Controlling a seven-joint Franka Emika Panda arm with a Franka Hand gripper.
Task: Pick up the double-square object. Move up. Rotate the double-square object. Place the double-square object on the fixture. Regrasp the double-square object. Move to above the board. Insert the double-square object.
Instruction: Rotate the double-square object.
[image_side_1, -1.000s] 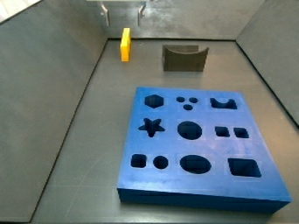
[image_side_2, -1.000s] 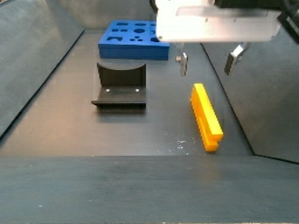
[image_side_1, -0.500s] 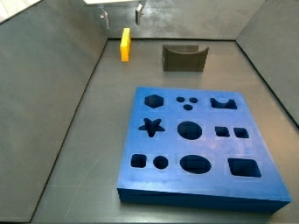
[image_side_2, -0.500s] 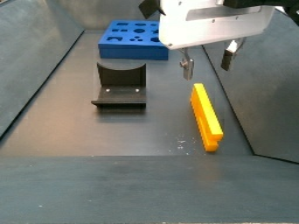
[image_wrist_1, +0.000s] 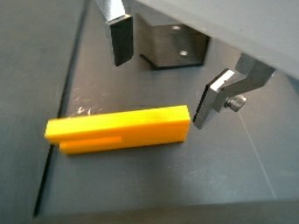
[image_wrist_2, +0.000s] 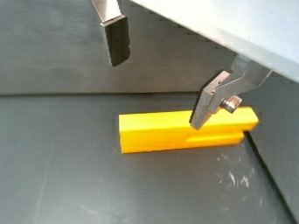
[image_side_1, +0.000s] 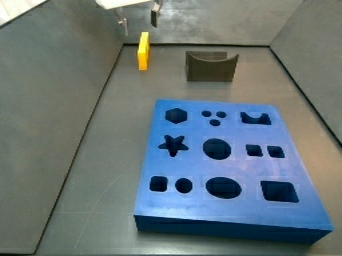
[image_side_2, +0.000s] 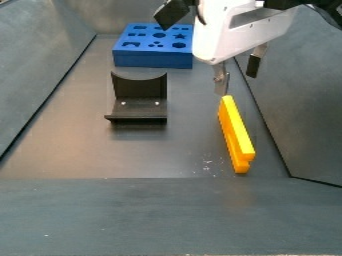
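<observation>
The double-square object is a long yellow-orange block lying on a long narrow side on the dark floor near the side wall; it shows in both side views (image_side_1: 144, 50) (image_side_2: 237, 132) and in both wrist views (image_wrist_1: 119, 129) (image_wrist_2: 187, 129). My gripper (image_side_2: 237, 72) hangs open and empty above the block's end, with nothing between its fingers; it also shows in both wrist views (image_wrist_1: 163, 74) (image_wrist_2: 162, 74). One finger (image_wrist_2: 211, 105) hangs over the block's edge, apart from it. In a side view only the gripper's lower edge (image_side_1: 138, 10) shows. The fixture (image_side_1: 210, 66) (image_side_2: 136, 100) (image_wrist_1: 176, 44) stands beside the block. The blue board (image_side_1: 227, 165) (image_side_2: 150, 45) lies further off.
Grey walls enclose the floor on both sides (image_side_1: 54, 90) (image_side_2: 314, 100); the block lies close to one of them. The board's cut-out holes (image_side_1: 218, 148) stand open.
The gripper has turned about its wrist over the block's end. The block, fixture and board have not moved.
</observation>
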